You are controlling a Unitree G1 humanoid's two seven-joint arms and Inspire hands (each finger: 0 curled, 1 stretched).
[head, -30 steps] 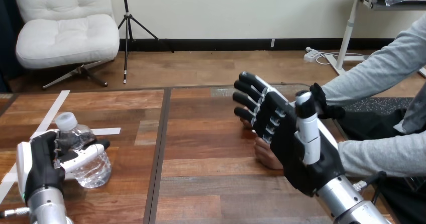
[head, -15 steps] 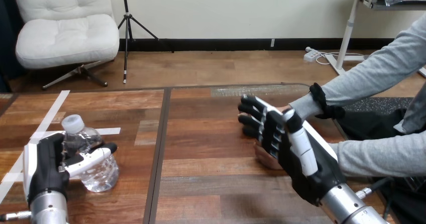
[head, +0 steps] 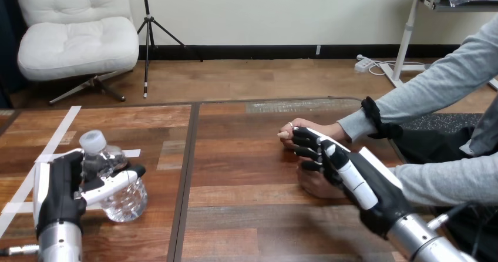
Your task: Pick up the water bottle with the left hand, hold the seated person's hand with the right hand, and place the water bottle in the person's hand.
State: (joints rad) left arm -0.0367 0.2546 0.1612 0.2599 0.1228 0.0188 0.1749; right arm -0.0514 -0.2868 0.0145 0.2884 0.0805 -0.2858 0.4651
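Left hand (head: pixel 59 194) wrapped round the single water bottle (head: pixel 124 198). Right hand (head: pixel 364 182) hovers above the person's far hand (head: pixel 302 127) and near hand (head: pixel 317 184) (two there; its grip, cannot tell).

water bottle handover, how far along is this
Done: the left hand has its fingers curled round the water bottle, far from the person. In hand: the right hand hovers above the person's hands; a grip isn't clear. Left: carrying the bottle across into the person's hand.
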